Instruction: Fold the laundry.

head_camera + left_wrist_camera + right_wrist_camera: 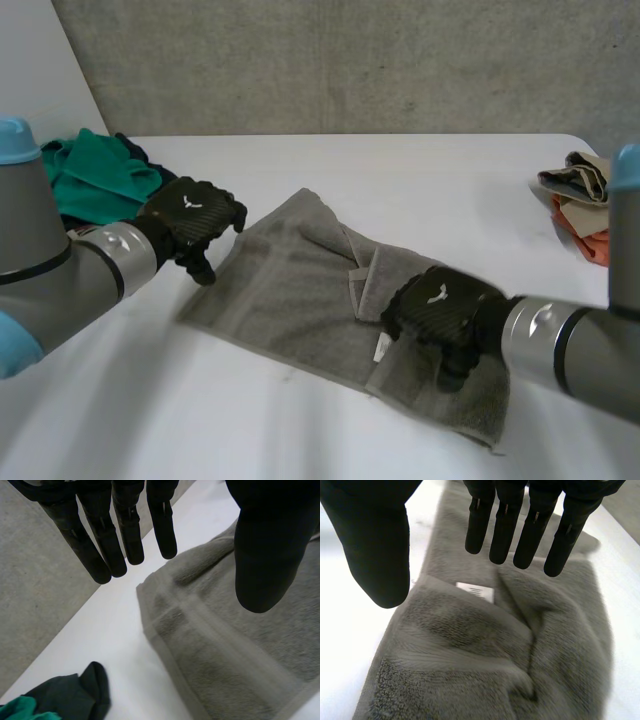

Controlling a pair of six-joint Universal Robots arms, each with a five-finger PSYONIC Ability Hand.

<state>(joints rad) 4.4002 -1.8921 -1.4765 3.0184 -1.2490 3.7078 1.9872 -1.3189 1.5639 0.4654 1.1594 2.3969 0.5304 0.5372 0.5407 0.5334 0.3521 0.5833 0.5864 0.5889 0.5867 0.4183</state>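
My towel [290,300] lies spread on the table [420,180], with one flap folded over near its middle. My left hand [190,222] is at its left edge, fingers straight, thumb apart, holding nothing. My right hand [440,312] is over its right part, near the white label [476,591], also straight-fingered and empty. Green clothes [95,180] lie beside my left arm.

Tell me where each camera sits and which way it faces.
Head view: behind the arms, looking down at the white table and grey terry towel; black left hand, right hand show.
Left wrist view: on that wrist, along the left hand's straight fingers, toward the towel's corner.
Right wrist view: likewise, right hand's fingers by the towel's white label.
All share the towel.
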